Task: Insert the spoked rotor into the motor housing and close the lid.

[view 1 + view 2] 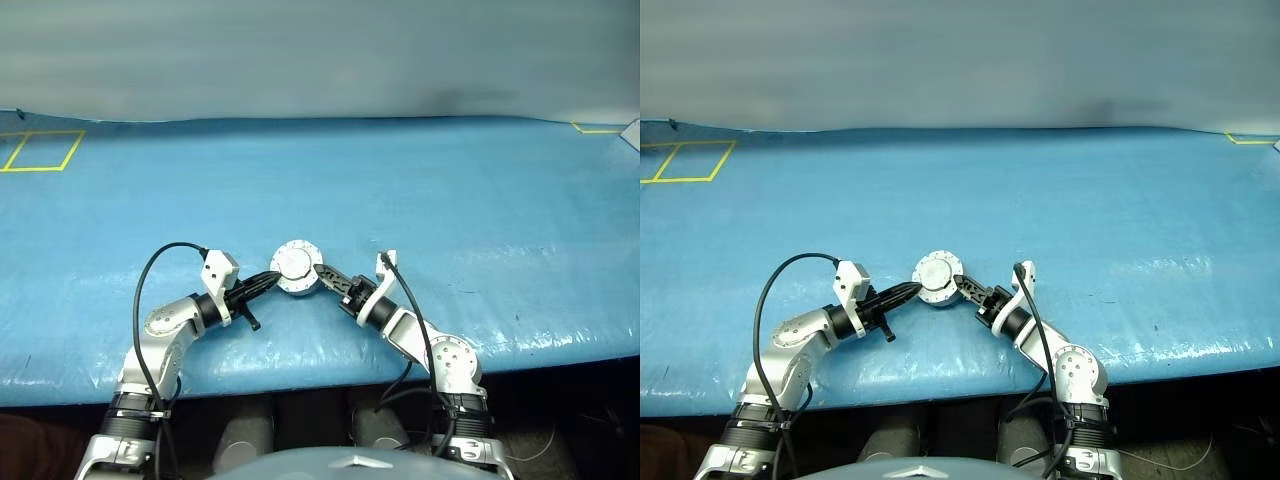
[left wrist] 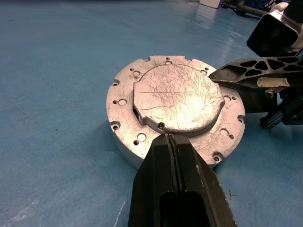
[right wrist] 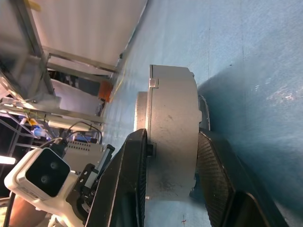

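Note:
A thick round silvery metal case (image 1: 296, 267) stands near the table's front edge, and its flange (image 2: 123, 101) carries several small holes. A scratched flat lid (image 2: 177, 97) lies on top of it. My left gripper (image 2: 172, 139) is shut, with its tips resting on the flange at the lid's edge. My right gripper (image 3: 170, 137) comes in from the opposite side and clamps the case, one finger (image 2: 246, 78) over the top rim and the other under the base. The spoked rotor is hidden; what lies under the lid cannot be seen.
The blue table cover (image 1: 420, 190) stretches wide behind and to both sides of the case. Yellow tape squares (image 1: 40, 150) mark the far left, and a yellow corner mark (image 1: 595, 128) sits at the far right. The table's front edge (image 1: 330, 370) is close behind both wrists.

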`<action>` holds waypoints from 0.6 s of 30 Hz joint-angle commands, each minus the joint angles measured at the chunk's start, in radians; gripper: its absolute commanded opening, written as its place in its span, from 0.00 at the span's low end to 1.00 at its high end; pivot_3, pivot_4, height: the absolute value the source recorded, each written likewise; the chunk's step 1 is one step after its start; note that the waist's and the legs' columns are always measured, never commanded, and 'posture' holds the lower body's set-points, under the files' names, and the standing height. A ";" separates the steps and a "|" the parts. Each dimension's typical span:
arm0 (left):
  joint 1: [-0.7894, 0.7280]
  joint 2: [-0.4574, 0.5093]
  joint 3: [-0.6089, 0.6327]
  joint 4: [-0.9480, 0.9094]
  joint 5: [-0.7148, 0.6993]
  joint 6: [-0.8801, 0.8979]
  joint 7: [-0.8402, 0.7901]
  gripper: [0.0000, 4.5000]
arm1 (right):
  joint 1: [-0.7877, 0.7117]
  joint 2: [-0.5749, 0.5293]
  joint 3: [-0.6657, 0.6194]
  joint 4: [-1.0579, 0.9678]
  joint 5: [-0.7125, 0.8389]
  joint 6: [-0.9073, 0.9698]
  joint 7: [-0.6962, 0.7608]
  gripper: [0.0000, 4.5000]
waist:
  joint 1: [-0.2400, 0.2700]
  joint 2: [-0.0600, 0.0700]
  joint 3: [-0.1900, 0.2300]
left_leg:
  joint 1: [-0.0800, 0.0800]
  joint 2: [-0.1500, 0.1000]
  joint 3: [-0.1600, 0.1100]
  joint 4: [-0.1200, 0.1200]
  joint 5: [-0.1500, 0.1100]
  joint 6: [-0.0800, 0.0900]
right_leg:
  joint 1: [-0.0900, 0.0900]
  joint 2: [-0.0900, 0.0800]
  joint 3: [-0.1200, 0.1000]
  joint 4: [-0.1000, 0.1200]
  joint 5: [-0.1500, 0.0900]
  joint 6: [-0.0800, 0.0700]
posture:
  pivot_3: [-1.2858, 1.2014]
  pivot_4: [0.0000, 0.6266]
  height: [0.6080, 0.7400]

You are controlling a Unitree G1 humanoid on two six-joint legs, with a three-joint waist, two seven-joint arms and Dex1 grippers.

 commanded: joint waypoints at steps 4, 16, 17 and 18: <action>-0.026 -0.077 0.074 -0.080 -0.178 0.117 0.041 0.00 | -0.020 0.107 -0.060 -0.030 0.161 -0.031 -0.080 0.26 | -0.002 0.000 0.002 | -0.003 0.000 -0.001 0.000 0.000 0.000 | -0.002 0.000 -0.001 0.000 0.000 0.000 | 0.52 0.24 1.00; -0.012 -0.168 0.140 -0.147 -0.454 0.287 0.060 0.56 | -0.106 0.093 -0.095 -0.107 0.361 -0.179 -0.208 0.26 | -0.010 0.001 0.005 | -0.014 -0.001 -0.001 0.001 0.000 0.000 | -0.013 0.001 -0.002 0.000 0.003 0.005 | 0.52 0.24 1.00; -0.012 -0.176 0.144 -0.146 -0.465 0.291 0.066 0.63 | -0.117 0.086 -0.093 -0.114 0.372 -0.186 -0.213 0.26 | -0.011 0.001 0.005 | -0.014 -0.001 -0.001 0.001 0.000 0.000 | -0.013 0.001 -0.002 0.000 0.003 0.005 | 0.52 0.24 1.00; -0.013 -0.185 0.148 -0.145 -0.475 0.294 0.073 0.71 | -0.126 0.079 -0.090 -0.121 0.380 -0.192 -0.216 0.26 | -0.012 0.001 0.005 | -0.014 0.000 -0.001 0.001 0.000 0.000 | -0.013 0.002 -0.002 0.000 0.003 0.004 | 0.52 0.24 1.00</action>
